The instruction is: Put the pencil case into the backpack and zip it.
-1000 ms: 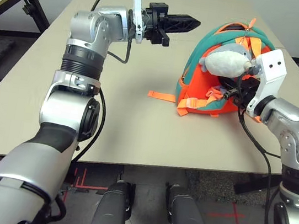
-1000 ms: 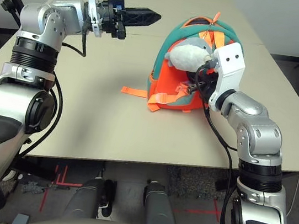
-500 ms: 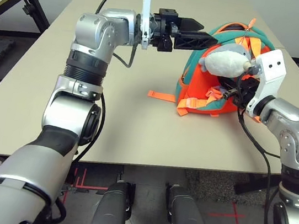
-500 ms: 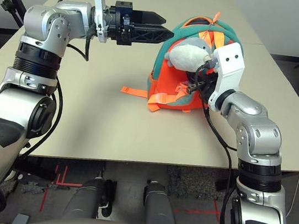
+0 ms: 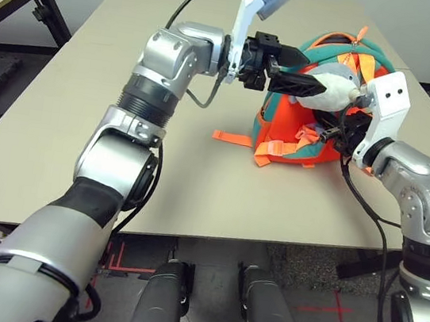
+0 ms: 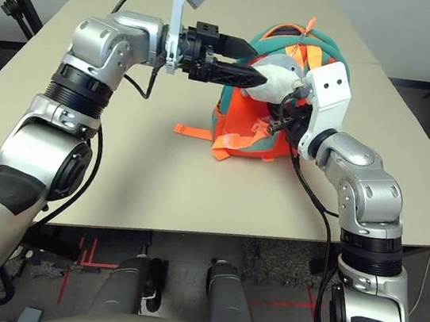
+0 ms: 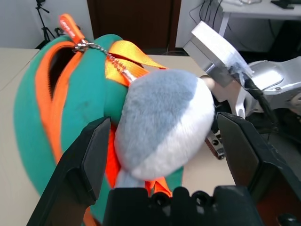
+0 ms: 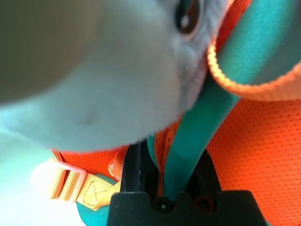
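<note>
My right end effector (image 8: pixel 170 148), clenched on a teal-edged strap (image 8: pixel 184 150), presumably steadies the backpack (image 5: pixel 285 120); my left end effector (image 6: pixel 260 65), released and spread, faces the plush toy (image 7: pixel 164 122), with the backpack just beyond its fingertips, probably for zip work.

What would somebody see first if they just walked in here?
Probably the bright orange and teal backpack, standing on the table in front of the robot. Next, the fluffy grey-and-white fish toy hanging on it. Then the left gripper, its black fingers spread wide beside the toy.
</note>
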